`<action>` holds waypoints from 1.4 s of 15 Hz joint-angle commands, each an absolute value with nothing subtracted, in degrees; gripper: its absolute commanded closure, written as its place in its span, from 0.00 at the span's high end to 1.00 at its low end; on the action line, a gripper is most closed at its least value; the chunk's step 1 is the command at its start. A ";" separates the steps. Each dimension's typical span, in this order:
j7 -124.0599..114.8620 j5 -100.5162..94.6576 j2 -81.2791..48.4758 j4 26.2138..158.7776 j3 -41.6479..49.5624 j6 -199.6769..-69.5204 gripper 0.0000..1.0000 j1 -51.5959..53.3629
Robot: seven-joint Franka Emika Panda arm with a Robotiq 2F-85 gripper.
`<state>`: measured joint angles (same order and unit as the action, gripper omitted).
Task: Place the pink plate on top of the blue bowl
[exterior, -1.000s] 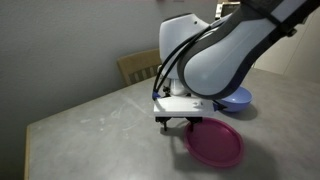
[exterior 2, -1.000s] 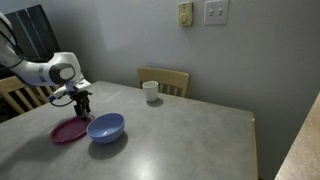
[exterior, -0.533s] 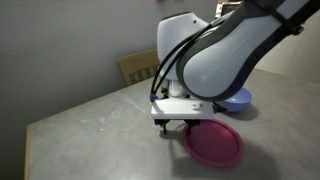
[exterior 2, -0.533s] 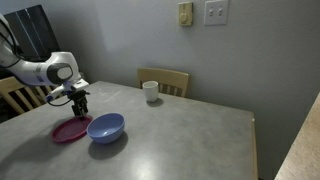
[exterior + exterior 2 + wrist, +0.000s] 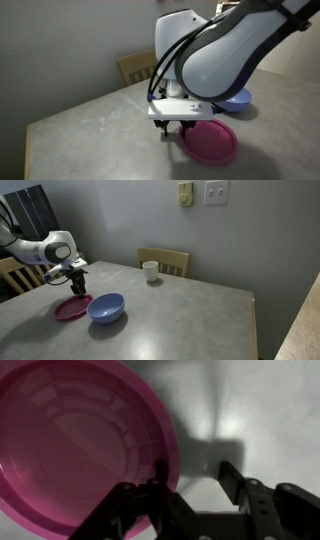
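The pink plate [image 5: 212, 146] lies flat on the grey table, as both exterior views show [image 5: 66, 309]. It fills the left of the wrist view [image 5: 80, 440]. The blue bowl [image 5: 105, 307] stands right beside it, and only its edge shows behind the arm in an exterior view [image 5: 240, 98]. My gripper [image 5: 77, 287] is closing and hangs low over the plate's rim [image 5: 178, 128]. In the wrist view [image 5: 192, 472] one finger is over the rim and the other over bare table. It holds nothing.
A white mug [image 5: 150, 271] stands at the table's far edge in front of a wooden chair [image 5: 165, 258], which also shows in an exterior view [image 5: 135, 66]. Another chair [image 5: 15, 275] stands behind the arm. The grey table [image 5: 190, 315] stretches away from the bowl.
The gripper has shifted a little sideways along the plate's rim and is closing. The plate has shifted slightly; the bowl has not moved.
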<state>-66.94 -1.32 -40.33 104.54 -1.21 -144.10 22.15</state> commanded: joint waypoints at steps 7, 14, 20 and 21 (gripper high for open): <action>-66.39 -0.31 -38.99 107.14 -1.61 -144.68 0.01 21.78; -67.54 -2.42 -38.31 104.55 -0.13 -138.29 0.03 23.20; -69.66 -5.34 -37.22 100.97 1.26 -130.82 0.03 24.61; -70.16 -6.04 -37.18 99.91 1.38 -129.28 0.03 24.76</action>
